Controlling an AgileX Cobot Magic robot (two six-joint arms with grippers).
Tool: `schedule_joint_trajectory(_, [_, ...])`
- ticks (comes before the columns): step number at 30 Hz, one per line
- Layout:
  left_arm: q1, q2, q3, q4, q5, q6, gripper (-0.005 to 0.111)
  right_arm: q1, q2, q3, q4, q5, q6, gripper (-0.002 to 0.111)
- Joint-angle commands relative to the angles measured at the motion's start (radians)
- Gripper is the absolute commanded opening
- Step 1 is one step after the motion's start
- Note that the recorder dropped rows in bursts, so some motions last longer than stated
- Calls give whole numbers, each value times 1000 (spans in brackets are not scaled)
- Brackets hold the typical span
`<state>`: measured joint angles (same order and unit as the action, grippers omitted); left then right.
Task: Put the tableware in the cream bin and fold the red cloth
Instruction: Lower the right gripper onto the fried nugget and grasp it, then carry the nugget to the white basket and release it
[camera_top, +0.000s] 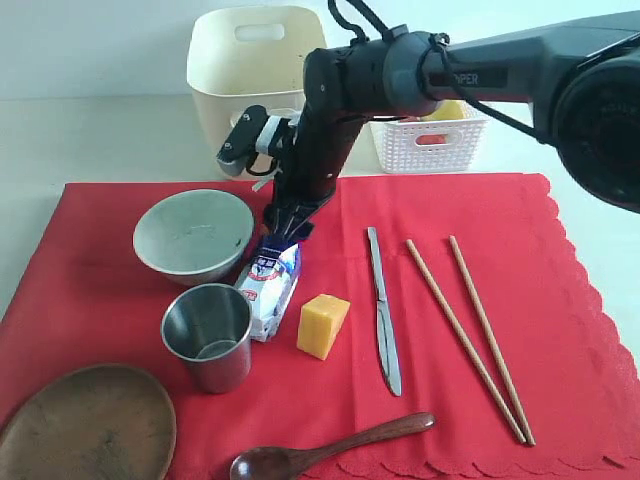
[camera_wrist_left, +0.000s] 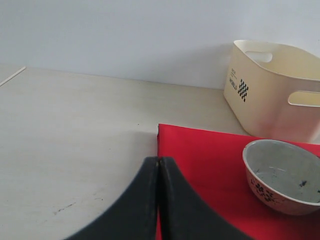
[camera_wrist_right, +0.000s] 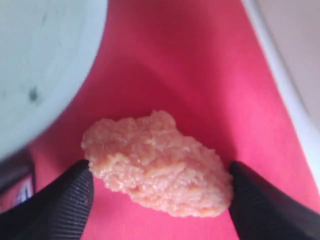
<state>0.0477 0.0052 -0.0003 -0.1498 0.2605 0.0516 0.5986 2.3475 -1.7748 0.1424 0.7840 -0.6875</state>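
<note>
Right pincer (camera_wrist_right: 161, 172) standing part shut, fingers (camera_wrist_right: 55, 205) gripping pinkish crumbly lump (camera_wrist_right: 150, 150) just over red cloth (camera_wrist_right: 165, 60); bowl (camera_wrist_right: 35, 65) sitting just beside it. Left pincer (camera_wrist_left: 158, 161) pressing fully shut, holding nothing; cream bin (camera_wrist_left: 270, 95) sitting ahead of it.

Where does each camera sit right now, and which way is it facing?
Exterior: off the arms, looking down across the red cloth toward the cream bin; right arm crosses the middle.
Left wrist: low beside the cloth's corner, facing bowl and bin; shut left hand shows.
Right wrist: close above the cloth, looking down on an orange crumbly lump gripped in the right hand.
Shared: cloth and bowl in all three.
</note>
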Motion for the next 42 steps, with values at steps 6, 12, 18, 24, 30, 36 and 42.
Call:
schedule_joint_trajectory(6, [0, -5, 0, 6, -6, 0, 3, -15, -204, 0, -273, 58, 273, 0])
schedule_joint_trajectory(12, [0, -5, 0, 6, -6, 0, 3, -95, -331, 0, -300, 67, 362, 0])
schedule_joint_trajectory(18, [0, -5, 0, 6, -6, 0, 3, -202, -389, 0, -300, 57, 426, 0])
schedule_joint_trajectory(24, [0, -5, 0, 6, -6, 0, 3, -284, -385, 4, -300, 13, 521, 0])
schedule_joint_trajectory(30, [0, -5, 0, 6, -6, 0, 3, -326, -349, 4, -300, -55, 560, 0])
schedule_joint_trajectory(36, [0, -5, 0, 6, -6, 0, 3, -328, -286, 4, -300, -151, 617, 0])
schedule_joint_trajectory(42, [0, -5, 0, 6, -6, 0, 3, -328, -214, 4, -302, -220, 719, 0])
